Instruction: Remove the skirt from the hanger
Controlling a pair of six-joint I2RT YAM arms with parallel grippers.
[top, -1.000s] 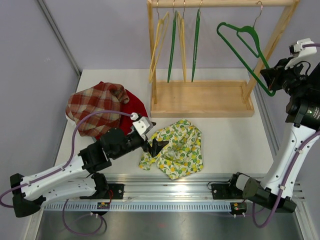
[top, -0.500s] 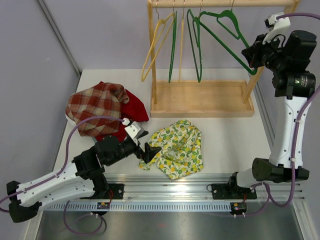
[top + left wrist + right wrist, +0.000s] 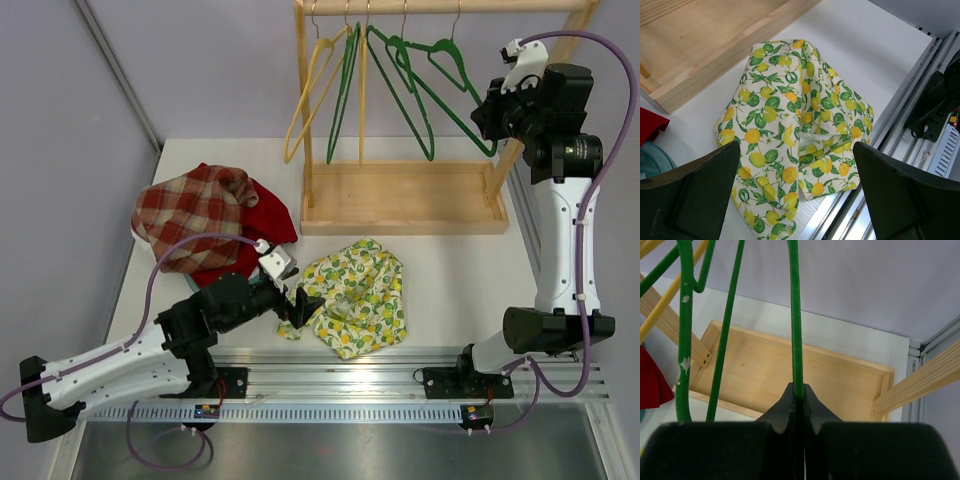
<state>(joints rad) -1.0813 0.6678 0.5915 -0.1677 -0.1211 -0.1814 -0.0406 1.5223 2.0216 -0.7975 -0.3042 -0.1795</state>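
The lemon-print skirt (image 3: 355,295) lies crumpled on the white table, off any hanger; in the left wrist view it (image 3: 790,125) fills the middle. My left gripper (image 3: 303,305) is open and empty, well above the table by the skirt's left edge, its jaws (image 3: 797,192) spread wide on either side of the cloth. My right gripper (image 3: 487,112) is raised at the right end of the rack and shut on a green hanger (image 3: 450,85), whose hook sits at the top rail. In the right wrist view the fingers (image 3: 797,392) pinch the hanger's green wire (image 3: 795,315).
A wooden rack (image 3: 400,195) with a tray base stands at the back, holding a yellow hanger (image 3: 312,90) and other green hangers (image 3: 345,90). A plaid cloth (image 3: 195,215) and a red cloth (image 3: 272,215) lie at the left. A metal rail (image 3: 350,375) runs along the near edge.
My right arm has swung the green hanger left along the top rail. The other hangers sway. My left gripper has barely shifted by the skirt.
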